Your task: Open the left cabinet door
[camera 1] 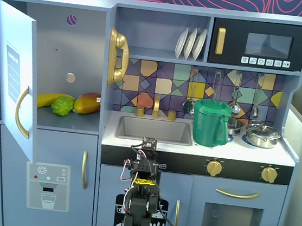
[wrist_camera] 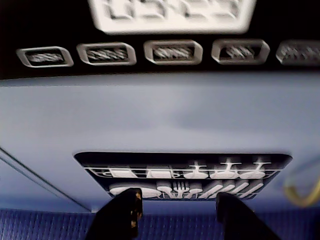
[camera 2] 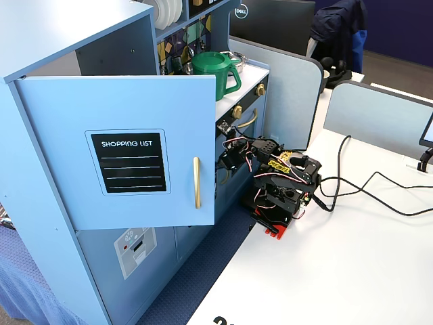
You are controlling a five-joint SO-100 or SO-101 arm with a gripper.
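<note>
Cabinet (camera 1: pixel 55 140): stood at the left of the toy kitchen in a fixed view; fruit lay on its upper shelf.
Left cabinet door (camera 2: pixel 128 145): swung wide outward, chalkboard panel facing the room, gold handle (camera 2: pixel 197 183) untouched by me.
My arm (camera 1: pixel 140 199): folded low, near the centre front, well apart from that door.
My claw (wrist_camera: pixel 175 212): fingers spread, nothing between them, facing the small dishwasher door (wrist_camera: pixel 185 175) in the wrist view.
Step in hand: opening judged complete; I sat retracted.
Next move: fold the arm further down and back, closing then opening the claw.
</note>
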